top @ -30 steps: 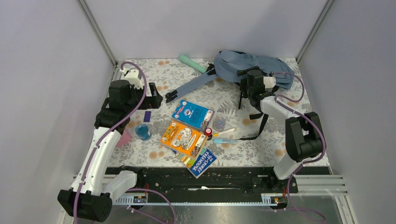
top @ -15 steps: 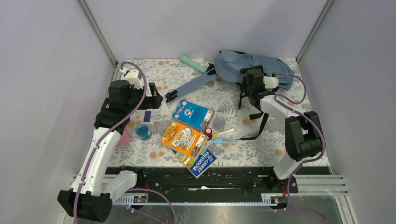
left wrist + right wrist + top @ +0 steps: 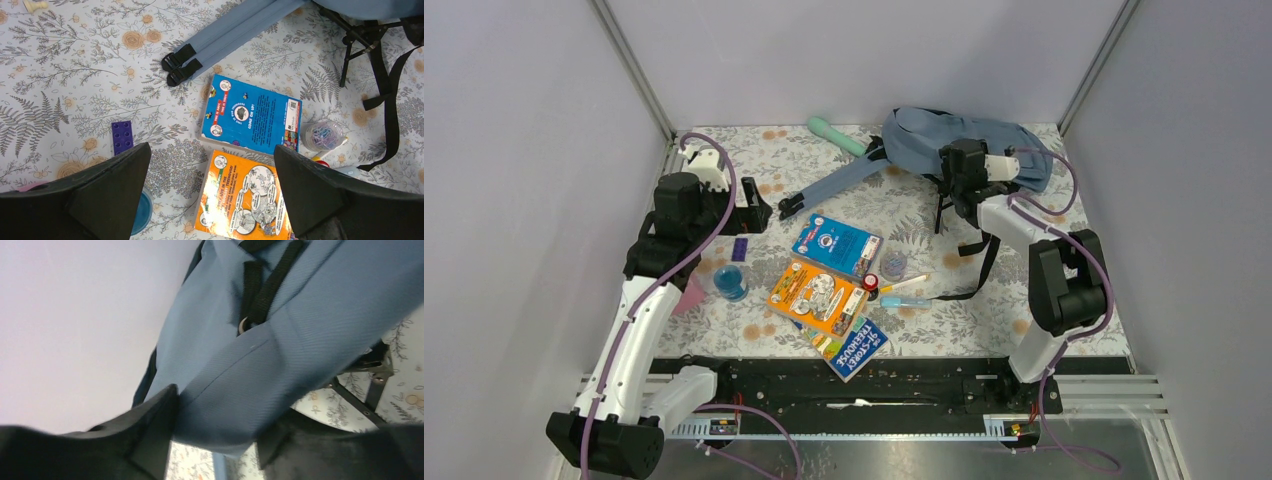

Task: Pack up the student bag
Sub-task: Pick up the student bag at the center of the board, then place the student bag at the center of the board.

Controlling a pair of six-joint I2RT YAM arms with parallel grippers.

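The slate-blue student bag (image 3: 994, 138) lies at the back right, its blue shoulder straps (image 3: 834, 186) stretched toward the middle. My right gripper (image 3: 956, 176) is at the bag's near edge. In the right wrist view a fold of the bag (image 3: 280, 340) fills the gap of the right gripper (image 3: 220, 425), and the jaws are closing on it. My left gripper (image 3: 759, 213) is open and empty; in the left wrist view it (image 3: 210, 150) hovers above the blue book (image 3: 252, 114) and the orange book (image 3: 245, 197).
On the table are a blue book (image 3: 836, 244), an orange book (image 3: 817, 293), a third book (image 3: 852, 347), a jar of paper clips (image 3: 893, 264), markers (image 3: 904, 292), a purple brick (image 3: 739, 248), a blue round tub (image 3: 730, 282) and a mint green object (image 3: 836, 136). Black straps (image 3: 979, 270) trail from the bag.
My right gripper has shifted a little up and toward the back with the bag's edge in it. The left arm has not moved.
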